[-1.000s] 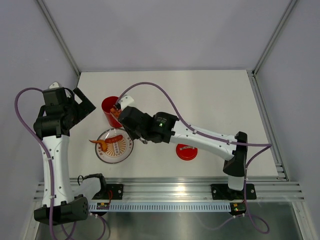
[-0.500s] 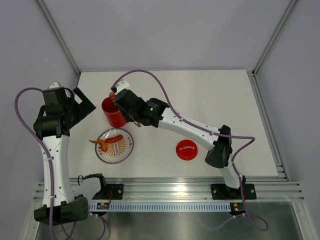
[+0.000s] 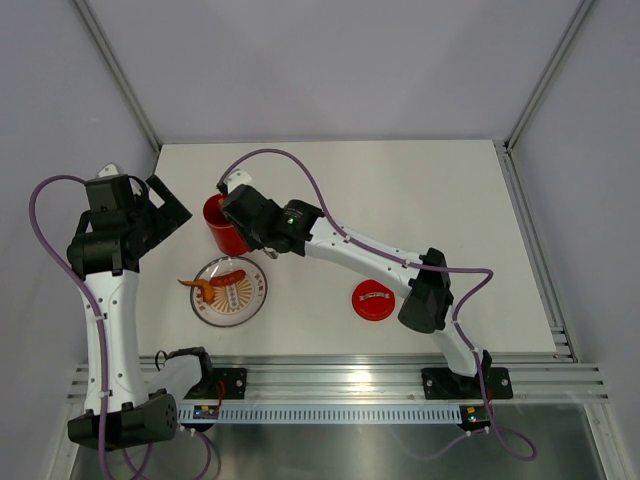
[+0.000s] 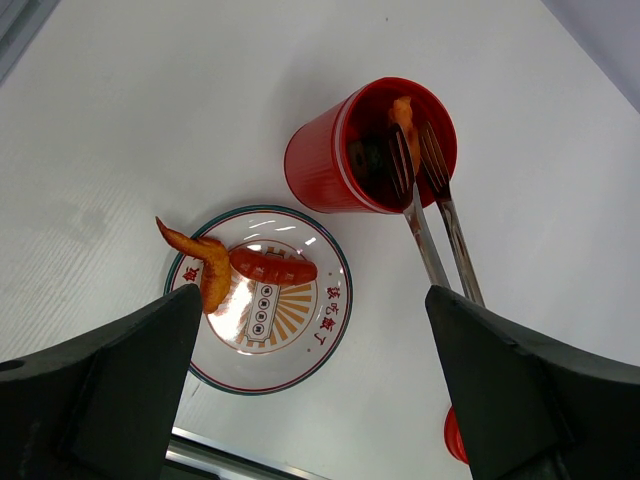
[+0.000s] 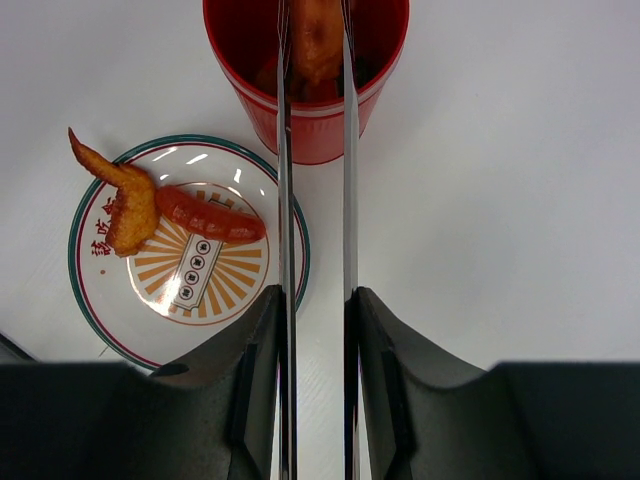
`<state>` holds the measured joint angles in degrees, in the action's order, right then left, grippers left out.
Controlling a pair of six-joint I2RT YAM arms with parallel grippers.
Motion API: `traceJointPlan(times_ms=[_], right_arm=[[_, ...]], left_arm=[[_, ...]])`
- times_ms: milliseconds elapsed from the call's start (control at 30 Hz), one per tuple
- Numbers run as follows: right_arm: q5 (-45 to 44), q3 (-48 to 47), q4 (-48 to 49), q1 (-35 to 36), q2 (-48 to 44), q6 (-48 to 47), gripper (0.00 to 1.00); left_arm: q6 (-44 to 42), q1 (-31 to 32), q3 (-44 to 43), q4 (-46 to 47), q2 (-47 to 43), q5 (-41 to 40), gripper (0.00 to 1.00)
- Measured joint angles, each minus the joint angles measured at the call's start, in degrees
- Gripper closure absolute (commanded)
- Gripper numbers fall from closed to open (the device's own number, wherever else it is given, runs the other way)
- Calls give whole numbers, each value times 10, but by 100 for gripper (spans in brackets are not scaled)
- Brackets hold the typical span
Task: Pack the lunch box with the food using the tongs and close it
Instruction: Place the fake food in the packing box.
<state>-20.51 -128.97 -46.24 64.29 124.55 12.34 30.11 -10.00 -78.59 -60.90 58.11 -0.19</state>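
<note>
The red lunch box (image 3: 222,228) stands upright and open at the table's left, beyond the plate. My right gripper (image 5: 315,300) is shut on the silver tongs (image 5: 285,200), whose tips reach into the lunch box (image 5: 310,130) with an orange food piece (image 5: 315,40) between them. From the left wrist, the tongs (image 4: 430,230) enter the lunch box (image 4: 320,165) beside a dark piece (image 4: 372,160). On the plate lie a red sausage (image 5: 210,217) and an orange wing-like piece (image 5: 125,200). My left gripper (image 4: 310,300) hangs open above the plate, holding nothing. The red lid (image 3: 373,301) lies flat to the right.
The clear plate (image 3: 252,300) with the orange pattern sits near the front left, just before the lunch box. My right arm (image 3: 360,262) stretches across the table's middle from its base. A metal rail (image 3: 400,385) runs along the near edge.
My right gripper has moved back and left with the tongs, from beside the plate to over the lunch box, bringing the orange piece into it. The left arm has not moved.
</note>
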Motion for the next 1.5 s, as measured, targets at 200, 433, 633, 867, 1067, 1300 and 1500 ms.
traceJointPlan(times_ms=[200, 433, 633, 867, 1067, 1300, 1500], right_arm=[[3, 0, 0, 0, 0, 0, 62], [5, 0, 0, 0, 0, 0, 57], [6, -3, 1, 0, 0, -1, 56], [6, -10, 0, 0, 0, -2, 56], [6, -16, -1, 0, 0, -2, 51], [6, -25, -2, 0, 0, -2, 51], [8, -28, -1, 0, -2, -10, 79]], left_arm=[[0, 0, 0, 0, 0, 0, 1], [0, 0, 0, 0, 0, 0, 1], [0, 0, 0, 0, 0, 0, 1], [0, 0, 0, -1, 0, 0, 1], [0, 0, 0, -1, 0, 0, 1], [0, 0, 0, -1, 0, 0, 1], [0, 0, 0, -1, 0, 0, 1]])
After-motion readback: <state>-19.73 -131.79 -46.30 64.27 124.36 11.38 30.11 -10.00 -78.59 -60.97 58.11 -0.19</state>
